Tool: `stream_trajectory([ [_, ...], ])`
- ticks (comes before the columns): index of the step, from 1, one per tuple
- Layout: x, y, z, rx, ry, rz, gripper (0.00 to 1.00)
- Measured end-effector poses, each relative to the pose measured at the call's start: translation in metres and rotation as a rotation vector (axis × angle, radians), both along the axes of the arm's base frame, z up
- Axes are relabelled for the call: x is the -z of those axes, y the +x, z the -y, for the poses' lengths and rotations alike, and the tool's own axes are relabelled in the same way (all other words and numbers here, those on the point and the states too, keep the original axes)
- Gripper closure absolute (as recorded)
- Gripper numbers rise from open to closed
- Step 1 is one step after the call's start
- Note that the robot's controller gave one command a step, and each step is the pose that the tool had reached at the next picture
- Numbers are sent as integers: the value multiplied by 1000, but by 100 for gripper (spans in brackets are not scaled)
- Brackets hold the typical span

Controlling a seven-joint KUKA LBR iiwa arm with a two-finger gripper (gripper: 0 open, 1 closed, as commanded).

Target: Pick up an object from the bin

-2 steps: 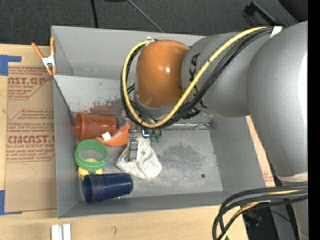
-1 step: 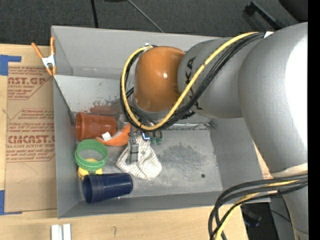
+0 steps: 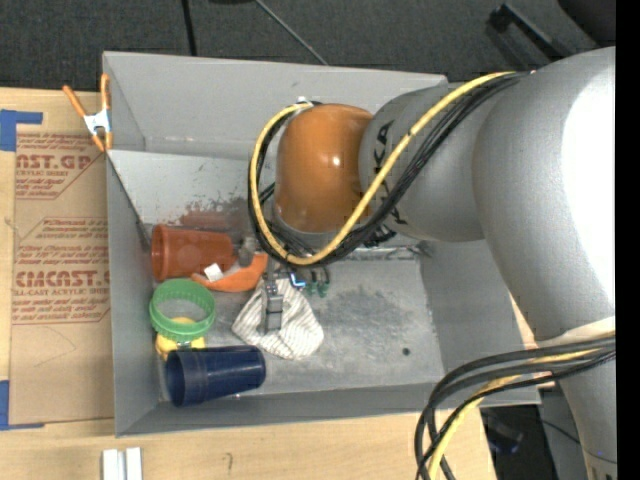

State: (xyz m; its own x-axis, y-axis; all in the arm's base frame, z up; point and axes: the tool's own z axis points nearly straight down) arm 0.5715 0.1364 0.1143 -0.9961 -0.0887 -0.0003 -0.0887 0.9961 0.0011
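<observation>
Left of your gripper [image 3: 272, 310] lie a brown cup [image 3: 190, 252], a green ring [image 3: 183, 287] and a blue cup [image 3: 214, 374]. Directly beneath it is a crumpled white cloth [image 3: 300, 336]. I cannot tell how far open it is or whether it grips. The cloth rests on the floor, so the lift is not yet done.

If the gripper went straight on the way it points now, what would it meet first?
Most likely the crumpled whitish cloth lying near the middle of the bin: the gripper points down right over it. Whether it already touches the cloth is unclear from this view.
</observation>
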Motion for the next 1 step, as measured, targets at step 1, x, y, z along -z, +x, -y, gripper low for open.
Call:
stream_trajectory([
  [1,20,2,16,151,2,3,0],
])
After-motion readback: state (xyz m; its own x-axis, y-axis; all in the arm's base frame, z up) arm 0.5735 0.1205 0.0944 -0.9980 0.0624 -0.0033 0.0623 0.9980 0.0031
